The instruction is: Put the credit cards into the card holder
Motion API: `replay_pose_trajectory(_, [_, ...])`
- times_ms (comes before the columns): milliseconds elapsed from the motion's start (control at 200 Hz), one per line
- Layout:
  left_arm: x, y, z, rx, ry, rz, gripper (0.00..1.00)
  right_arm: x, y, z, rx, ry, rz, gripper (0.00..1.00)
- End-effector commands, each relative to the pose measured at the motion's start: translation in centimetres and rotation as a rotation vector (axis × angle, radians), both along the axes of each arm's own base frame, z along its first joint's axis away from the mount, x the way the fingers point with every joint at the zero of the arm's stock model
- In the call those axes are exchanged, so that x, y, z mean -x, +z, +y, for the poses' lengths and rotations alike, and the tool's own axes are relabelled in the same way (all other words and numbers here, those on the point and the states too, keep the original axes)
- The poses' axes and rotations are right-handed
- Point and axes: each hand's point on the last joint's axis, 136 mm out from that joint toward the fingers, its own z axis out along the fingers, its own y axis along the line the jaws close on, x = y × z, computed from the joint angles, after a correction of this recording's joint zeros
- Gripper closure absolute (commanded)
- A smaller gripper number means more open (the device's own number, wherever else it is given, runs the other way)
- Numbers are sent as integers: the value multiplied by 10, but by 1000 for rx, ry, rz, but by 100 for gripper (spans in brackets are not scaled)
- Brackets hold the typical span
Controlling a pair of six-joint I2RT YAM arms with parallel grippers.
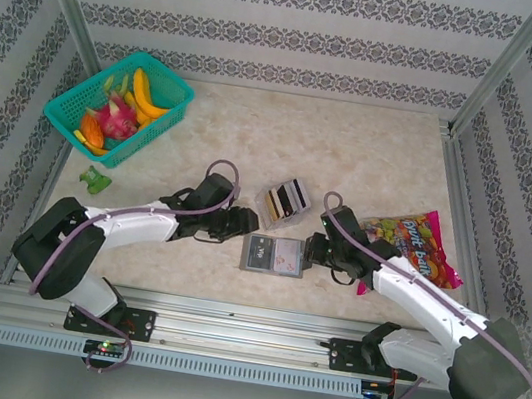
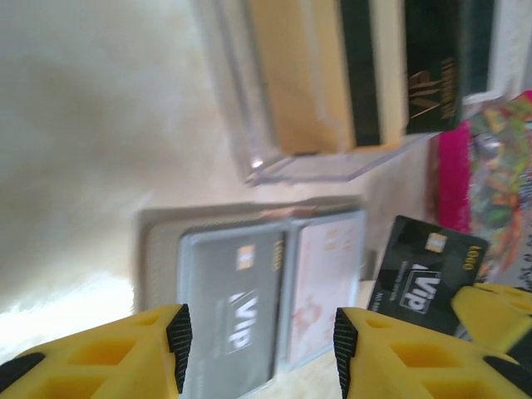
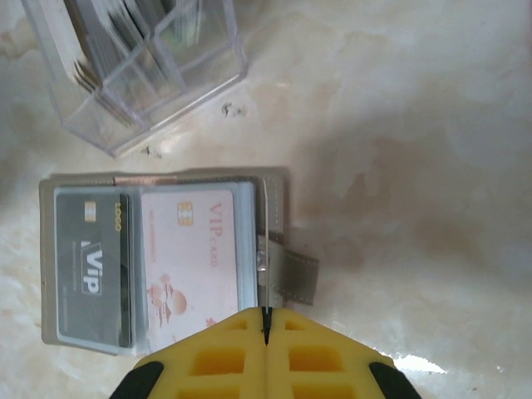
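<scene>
Two cards already sleeved: grey VIP card and pink VIP card, in the open card holder, which lies between the grippers. Right gripper: clamped on a black VIP card, likely for insertion. Left gripper: half open, empty, seemingly poised to steady the holder.

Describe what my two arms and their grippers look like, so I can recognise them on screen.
The left arm and right arm both have white links and black joints, each with a looping grey-purple cable alongside. The left gripper and right gripper carry blocky yellow fingers with moulded square pockets; black pads line the left one's fingertips.
</scene>
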Motion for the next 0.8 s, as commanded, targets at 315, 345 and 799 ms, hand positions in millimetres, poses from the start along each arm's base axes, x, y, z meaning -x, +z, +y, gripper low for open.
replay_pose_trajectory(315, [20, -28, 1, -76, -26, 64, 49, -5, -14, 9, -1, 15, -4, 100])
replay_pose_trajectory(345, [20, -29, 0, -77, -30, 66, 50, -4, -15, 8, 3, 13, -2, 100])
replay_pose_trajectory(799, [25, -44, -13, -88, -67, 94, 60, -11, 10, 37, -213, 7, -30, 100])
